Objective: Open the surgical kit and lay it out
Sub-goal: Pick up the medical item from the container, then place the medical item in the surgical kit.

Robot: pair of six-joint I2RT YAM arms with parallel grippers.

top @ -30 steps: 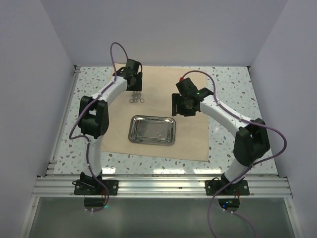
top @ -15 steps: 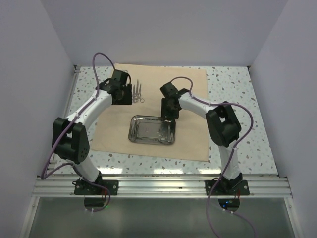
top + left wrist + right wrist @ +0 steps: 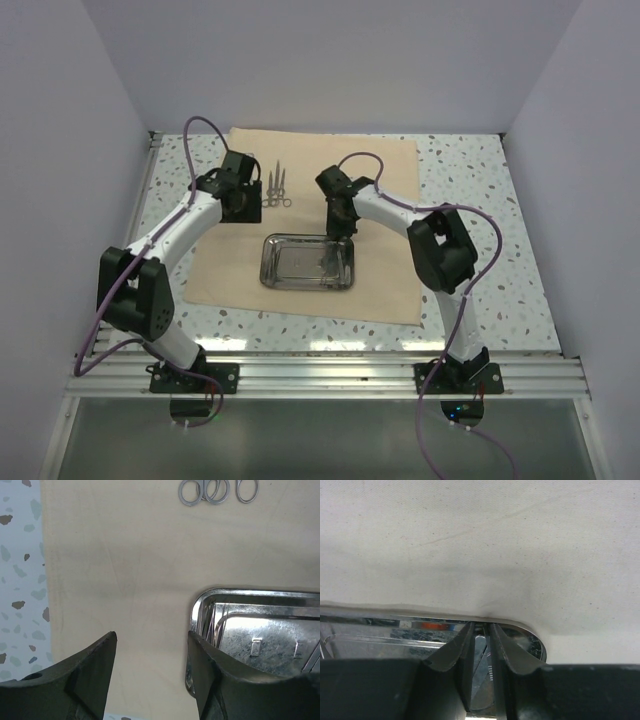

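Note:
The tan cloth wrap (image 3: 385,200) lies spread flat on the table. The steel tray (image 3: 307,263) sits on it near the front. A few ring-handled instruments (image 3: 277,185) lie on the cloth behind the tray; their rings show in the left wrist view (image 3: 215,490). My left gripper (image 3: 245,203) is open and empty over bare cloth (image 3: 125,570), with the tray's corner (image 3: 260,630) beside its right finger. My right gripper (image 3: 341,225) is at the tray's far right corner (image 3: 420,630), closing on its rim.
The speckled table top (image 3: 470,200) shows around the cloth. White walls close in the left, right and back. A metal rail (image 3: 330,375) runs along the near edge by the arm bases.
My left gripper has moved left off the ring-handled instruments, which now lie uncovered on the cloth. My right arm has swung left and come down at the tray's far right corner.

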